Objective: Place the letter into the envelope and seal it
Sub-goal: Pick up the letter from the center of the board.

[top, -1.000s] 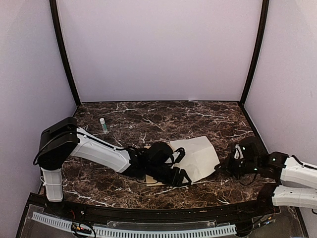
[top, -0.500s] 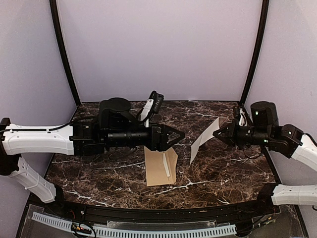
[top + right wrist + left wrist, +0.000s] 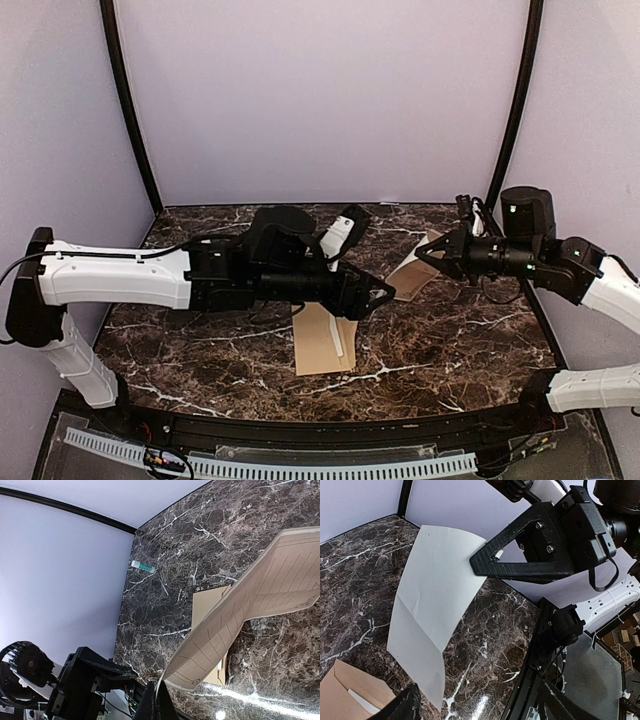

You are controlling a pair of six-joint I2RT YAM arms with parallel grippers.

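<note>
left gripper point(image 3: 378, 298) mid-frame, jaws apart, empty, over the envelope point(image 3: 318, 345), which lies flat at lower centre. letter point(image 3: 412, 277) right of centre, off the table, top corner clamped in right gripper point(image 3: 428, 252). its long axis slopes down-left; left arm is nearer the free end.

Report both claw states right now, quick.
Left claw: open, holding nothing.
Right claw: shut on the letter, which hangs lifted off the table.

Cream line-bordered letter point(image 3: 280, 580), kraft-brown envelope point(image 3: 318, 350)
</note>
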